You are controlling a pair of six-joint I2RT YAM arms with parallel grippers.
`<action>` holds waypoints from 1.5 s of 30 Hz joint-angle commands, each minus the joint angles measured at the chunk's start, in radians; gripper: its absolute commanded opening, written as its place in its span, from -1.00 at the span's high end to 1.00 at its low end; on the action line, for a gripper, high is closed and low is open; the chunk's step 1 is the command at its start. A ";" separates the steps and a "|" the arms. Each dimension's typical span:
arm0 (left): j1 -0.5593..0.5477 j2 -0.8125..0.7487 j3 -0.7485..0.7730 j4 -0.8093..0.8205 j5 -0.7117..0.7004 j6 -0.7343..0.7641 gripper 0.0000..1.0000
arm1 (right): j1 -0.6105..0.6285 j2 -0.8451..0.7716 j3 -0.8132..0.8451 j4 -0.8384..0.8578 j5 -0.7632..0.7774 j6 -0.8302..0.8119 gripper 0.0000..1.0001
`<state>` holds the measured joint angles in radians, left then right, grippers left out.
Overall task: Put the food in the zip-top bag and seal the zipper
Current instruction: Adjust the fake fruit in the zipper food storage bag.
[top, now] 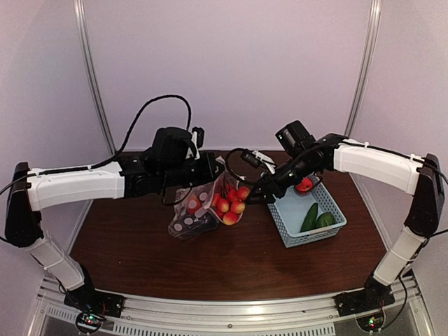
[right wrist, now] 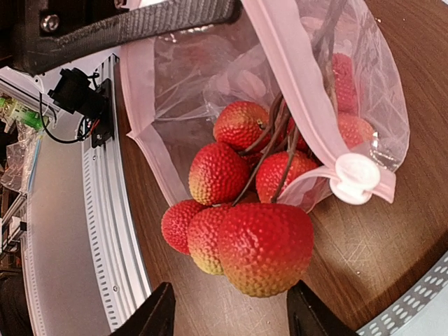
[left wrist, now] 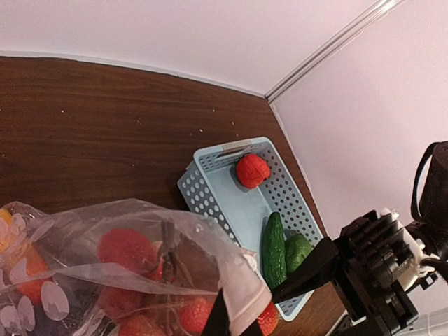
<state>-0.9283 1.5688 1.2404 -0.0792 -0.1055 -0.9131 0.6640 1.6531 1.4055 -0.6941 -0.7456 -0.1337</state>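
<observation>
I've got left hand [top: 210,170] clamped on bag [top: 187,218] edge; right hand [right wrist: 231,308] open (empty) at fruit [right wrist: 266,248]; basket [top: 290,211] near table [top: 210,266] right edge.

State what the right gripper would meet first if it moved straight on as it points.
Probably the large red bumpy toy fruit, just ahead of the right gripper, at the front of the cluster spilling from the clear plastic zip-top bag; depth is unclear.

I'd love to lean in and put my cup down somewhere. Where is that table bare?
The widest bare stretch of table runs between the rail in front and the bag and basket. Another lies left of the bag. It is crowded between bag and basket, where the red fruit cluster and right claw are.
</observation>
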 commanded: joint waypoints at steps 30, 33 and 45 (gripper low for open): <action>0.006 -0.113 -0.096 0.259 -0.045 -0.166 1.00 | 0.038 0.122 0.060 0.185 -0.055 0.165 -0.05; 0.005 -0.100 -0.094 0.267 -0.029 -0.178 1.00 | 0.039 0.146 0.084 0.179 -0.051 0.176 0.02; -0.006 -0.089 -0.114 0.362 0.049 -0.245 1.00 | 0.031 0.048 -0.036 0.313 0.024 0.237 -0.03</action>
<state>-0.9257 1.4887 1.1328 0.1242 -0.1184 -1.1065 0.6960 1.7733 1.4307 -0.4355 -0.7914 0.0780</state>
